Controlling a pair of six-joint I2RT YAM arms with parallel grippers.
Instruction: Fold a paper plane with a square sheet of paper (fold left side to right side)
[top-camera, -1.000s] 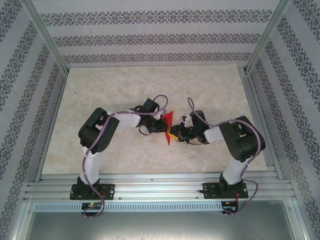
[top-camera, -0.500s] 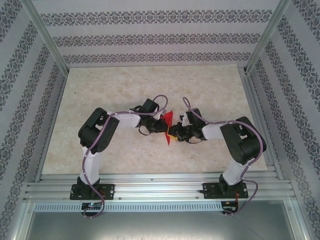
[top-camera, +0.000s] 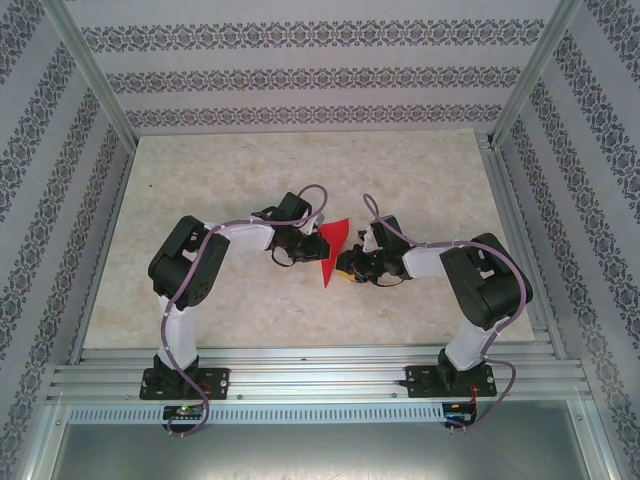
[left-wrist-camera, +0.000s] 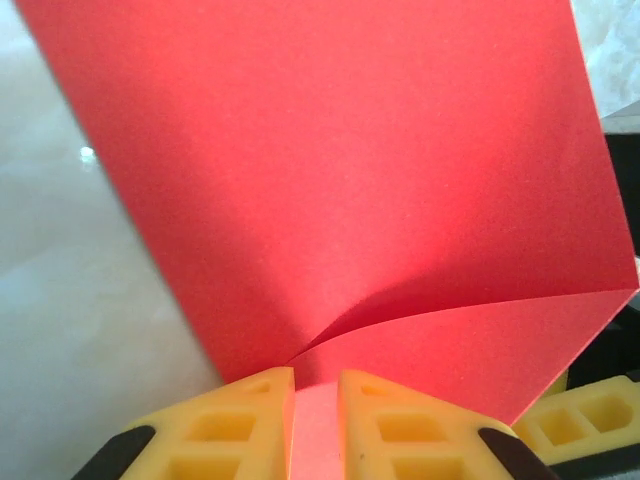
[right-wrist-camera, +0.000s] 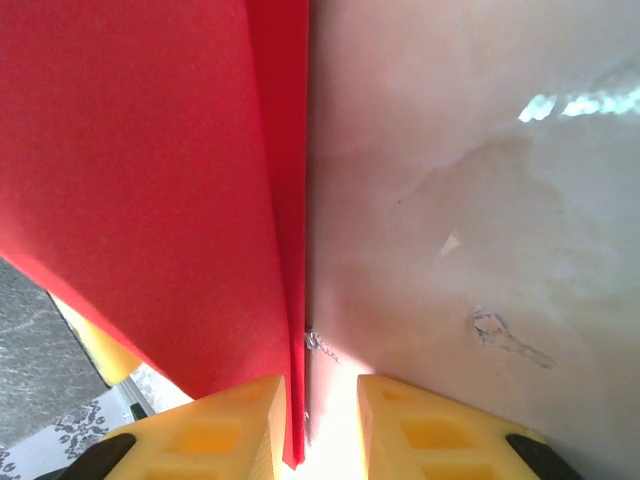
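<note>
square sheet of paper (top-camera: 333, 245): centre frame, long axis near-vertical, tip down | left gripper (left-wrist-camera: 316, 388): slightly apart, sheet between | right gripper (right-wrist-camera: 320, 395): apart, sheet edge inside

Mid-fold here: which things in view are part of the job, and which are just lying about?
Part of the job: square sheet of paper, partly folded; left gripper; right gripper.
Not part of it: table; metal frame; patterned walls. These are all fixtures.
</note>
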